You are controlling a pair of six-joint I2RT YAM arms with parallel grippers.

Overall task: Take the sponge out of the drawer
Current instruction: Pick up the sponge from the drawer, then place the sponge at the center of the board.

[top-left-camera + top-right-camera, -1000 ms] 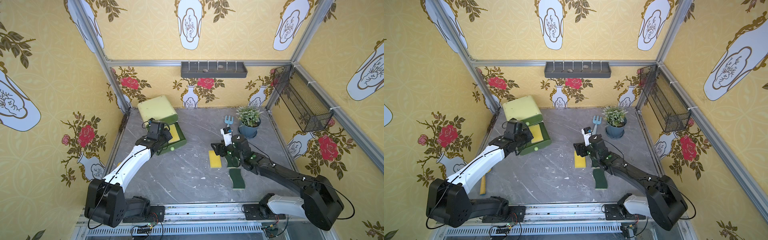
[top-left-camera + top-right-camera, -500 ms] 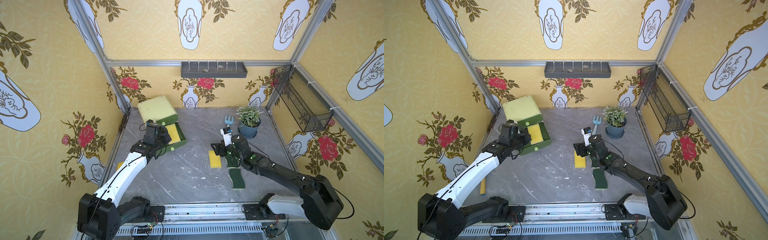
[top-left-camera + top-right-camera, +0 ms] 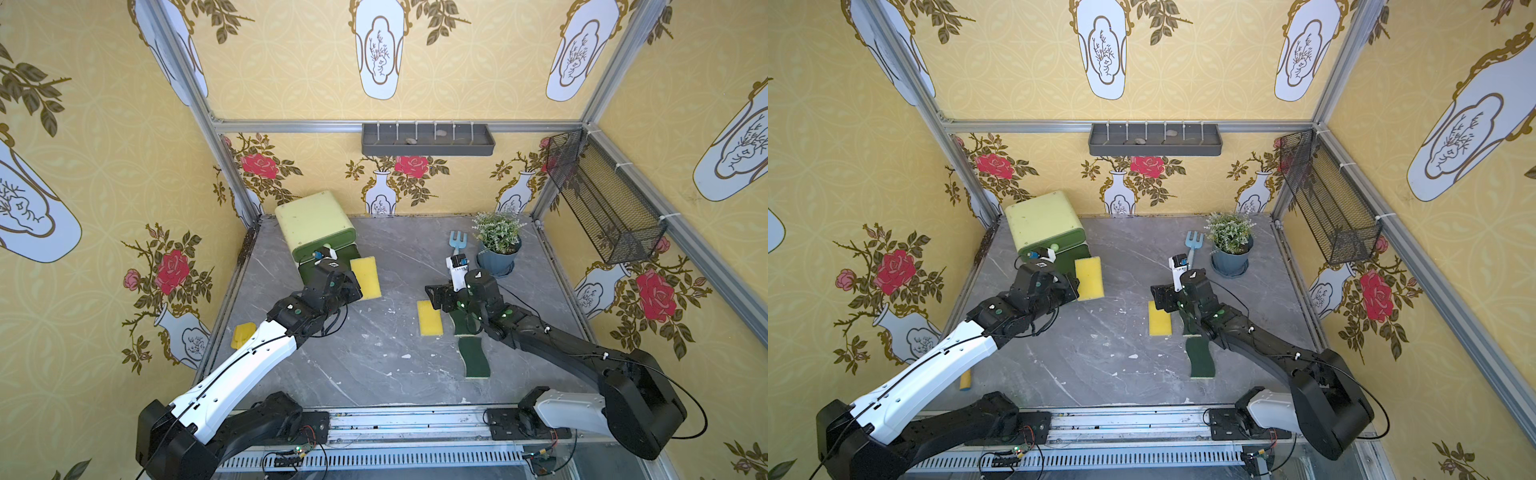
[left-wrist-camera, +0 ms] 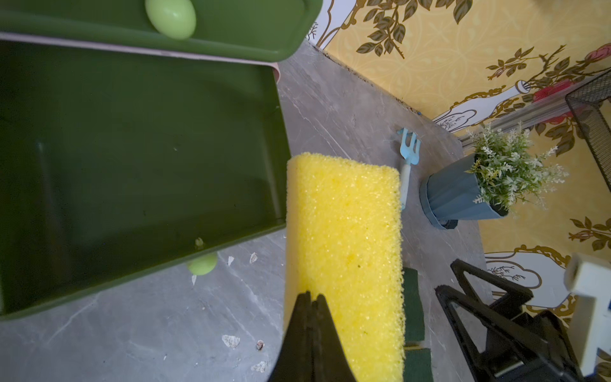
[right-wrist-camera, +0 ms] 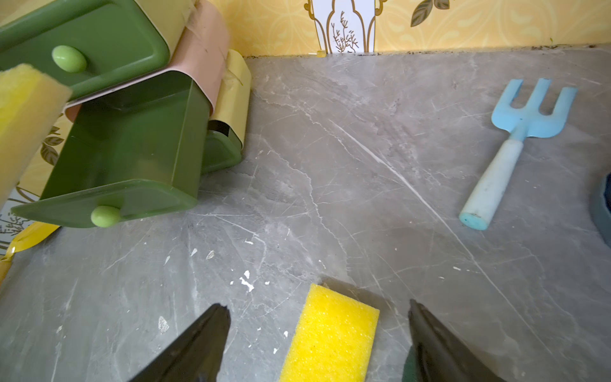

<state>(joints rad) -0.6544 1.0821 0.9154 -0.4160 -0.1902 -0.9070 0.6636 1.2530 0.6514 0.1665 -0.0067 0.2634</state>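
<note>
The drawer (image 4: 132,148) stands open at the back left. The left gripper (image 4: 310,297) pinches the sponge (image 3: 365,277) by one end, holding it aloft outside the drawer, just beside its wall. The right gripper (image 5: 317,307) hangs spread over a second sponge (image 3: 429,318) on the table (image 3: 374,365)

sponge (image 4: 344,251) near end hidden, drawer (image 4: 132,148) cropped

walls: yellow vase-and-rose wallpaper walls (image 3: 478,62) are enclosing grey marble-look floor (image 3: 374,374) | shelf: dark grey plastic shelf (image 3: 428,145) is hanging above floor
</note>
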